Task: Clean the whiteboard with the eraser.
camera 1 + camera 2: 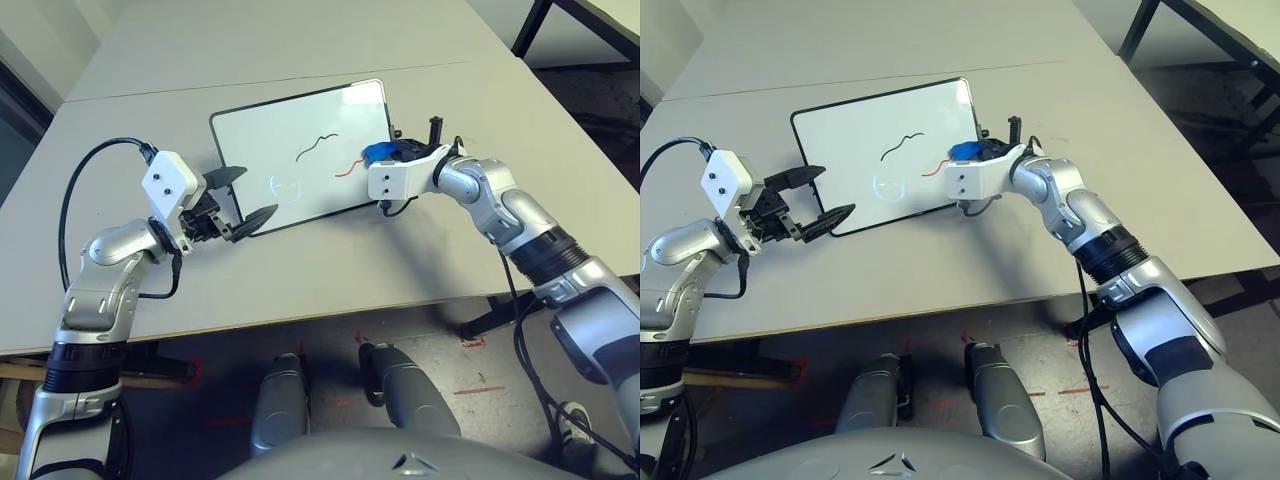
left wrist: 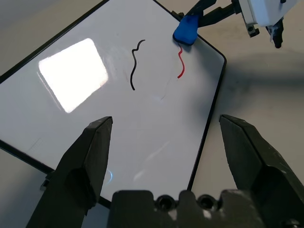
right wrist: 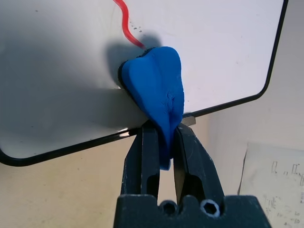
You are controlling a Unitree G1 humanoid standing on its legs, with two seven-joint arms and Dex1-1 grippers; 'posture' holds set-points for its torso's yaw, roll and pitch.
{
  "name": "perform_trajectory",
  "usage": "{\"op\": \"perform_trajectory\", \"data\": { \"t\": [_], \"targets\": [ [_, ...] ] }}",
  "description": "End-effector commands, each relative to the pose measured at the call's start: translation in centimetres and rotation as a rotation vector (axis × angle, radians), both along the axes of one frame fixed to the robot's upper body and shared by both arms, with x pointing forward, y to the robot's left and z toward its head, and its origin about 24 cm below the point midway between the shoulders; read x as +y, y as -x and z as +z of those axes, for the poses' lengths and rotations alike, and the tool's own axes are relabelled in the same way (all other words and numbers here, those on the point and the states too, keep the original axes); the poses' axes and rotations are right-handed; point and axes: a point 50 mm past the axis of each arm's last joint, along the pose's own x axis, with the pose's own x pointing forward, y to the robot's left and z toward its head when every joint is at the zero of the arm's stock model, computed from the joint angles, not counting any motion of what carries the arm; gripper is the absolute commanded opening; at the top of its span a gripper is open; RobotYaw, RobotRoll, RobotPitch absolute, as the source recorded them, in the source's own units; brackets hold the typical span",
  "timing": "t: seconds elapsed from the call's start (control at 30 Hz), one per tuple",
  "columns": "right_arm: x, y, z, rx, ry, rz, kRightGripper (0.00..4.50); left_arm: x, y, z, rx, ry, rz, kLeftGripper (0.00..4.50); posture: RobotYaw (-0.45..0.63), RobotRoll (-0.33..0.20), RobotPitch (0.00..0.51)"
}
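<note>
Whiteboard with glossy white surface, thin black frame and rounded corners (image 1: 300, 120) lies on the pale grey table (image 1: 330, 270), bearing black and red squiggles. My black two-fingered right gripper (image 3: 164, 130) pinches the blue oblong eraser (image 3: 156, 80) over the board's edge, beside the red line (image 3: 125, 21). My black two-fingered left gripper (image 1: 252, 200) is spread wide above the board's opposite side.

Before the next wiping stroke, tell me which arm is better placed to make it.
The right, I'd judge: its gripper grips the eraser, right by the red squiggle. The left gripper is open and empty.
</note>
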Motion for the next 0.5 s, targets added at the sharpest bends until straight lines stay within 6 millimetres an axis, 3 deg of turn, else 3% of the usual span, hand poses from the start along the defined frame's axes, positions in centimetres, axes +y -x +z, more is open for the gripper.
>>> {"op": "perform_trajectory", "data": {
  "t": [0.03,0.23,0.5],
  "targets": [
    [-0.6,-0.5,0.5,-0.021,-0.011,-0.054,0.22,0.1,0.2,0.2,0.003,-0.009,0.005,4.5,-0.08,0.0,0.134],
    [-0.4,-0.3,0.7,-0.025,-0.01,-0.05,0.22,-0.1,0.3,0.2,0.008,-0.01,0.005,4.5,-0.08,0.0,0.14],
    [1.6,1.0,-0.2,0.008,0.002,0.032,0.22,-0.1,0.4,0.2,0.015,-0.011,0.007,4.5,-0.07,0.0,0.153]
  ]
}}
